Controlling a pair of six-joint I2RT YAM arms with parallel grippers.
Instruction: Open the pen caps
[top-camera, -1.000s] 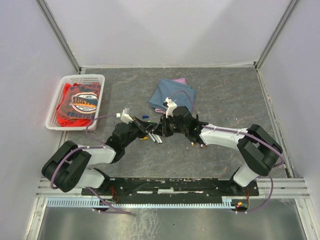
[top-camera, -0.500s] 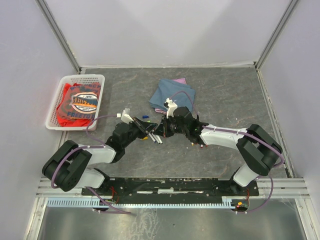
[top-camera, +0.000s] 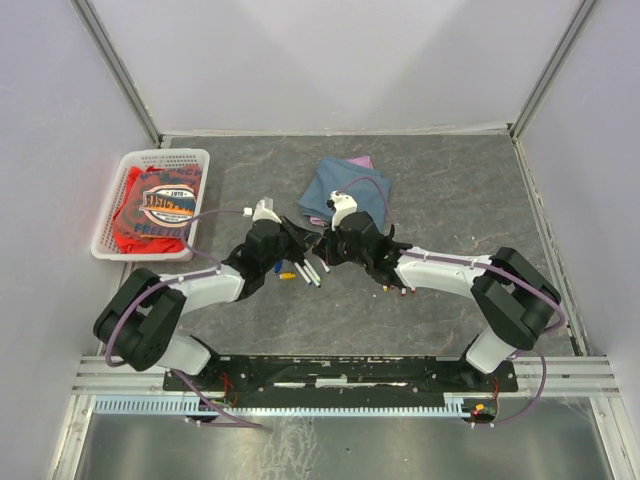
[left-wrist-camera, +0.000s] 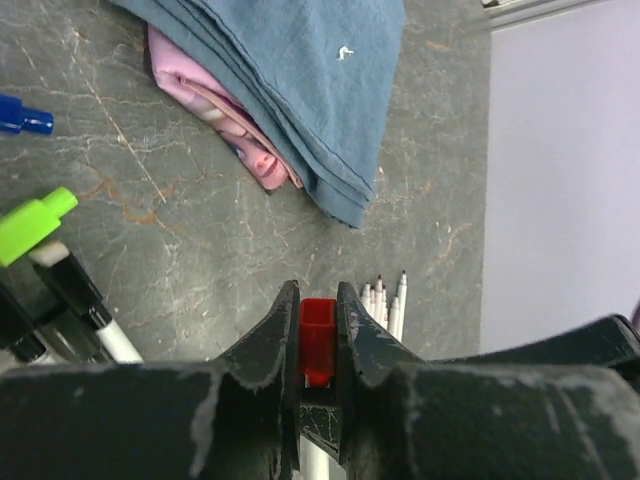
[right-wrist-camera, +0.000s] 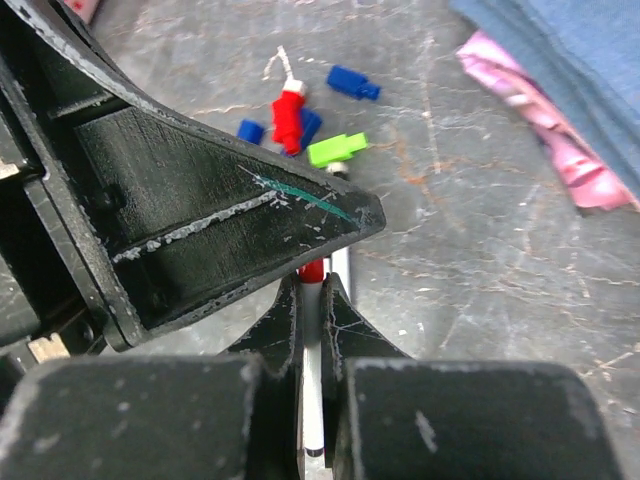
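Pinching the red cap (left-wrist-camera: 318, 345) across its flat sides, the left gripper (left-wrist-camera: 318, 310) holds it at the lower middle of the left wrist view, jaws drawn narrow with the cap filling the gap. The cap looks like light, rigid, rather slick plastic that grips the pen by friction alone. I judge that a firm squeeze and a straight pull along the pen's axis will serve better than a skewed tug, which could let it pop free.

The pen (right-wrist-camera: 313, 400) is thin, light and stiff. The right gripper (right-wrist-camera: 312, 290) is clamped tight on its white barrel just behind the red end, at the lower middle of the right wrist view.

In the top view both arms reach inward, forearms low, and meet nose to nose at the centre of the table (top-camera: 450, 190). A green cap (left-wrist-camera: 35, 225) and a blue cap (left-wrist-camera: 22, 115) lie loose at the left edge of the left wrist view, with the folded blue cloth (left-wrist-camera: 300, 80) across the top.
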